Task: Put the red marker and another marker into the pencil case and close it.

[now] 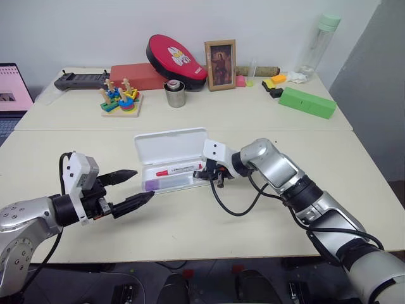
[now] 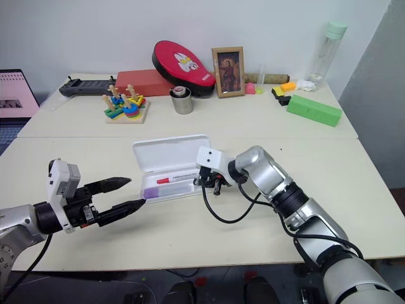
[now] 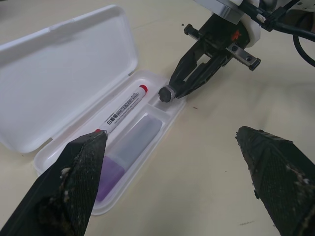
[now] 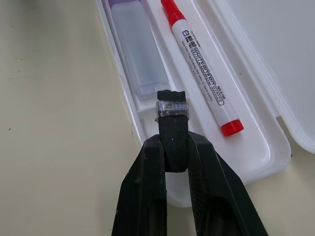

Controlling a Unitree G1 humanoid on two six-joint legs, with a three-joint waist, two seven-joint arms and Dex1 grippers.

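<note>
Head view: the pencil case [image 1: 169, 149] lies open mid-table, lid toward the far edge; my left gripper [image 1: 130, 188] hangs spread wide just left of the case.
Left wrist view: the red marker [image 3: 121, 109] and another marker [image 3: 129, 148] lie in the tray.
Right wrist view: my right gripper [image 4: 173, 105] pinches a small black object [image 4: 171, 95] over the tray's end.

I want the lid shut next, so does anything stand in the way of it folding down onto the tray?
Yes. The right tool, shut on a small black object, hangs over the pencil case tray's end, beside the red marker.
</note>
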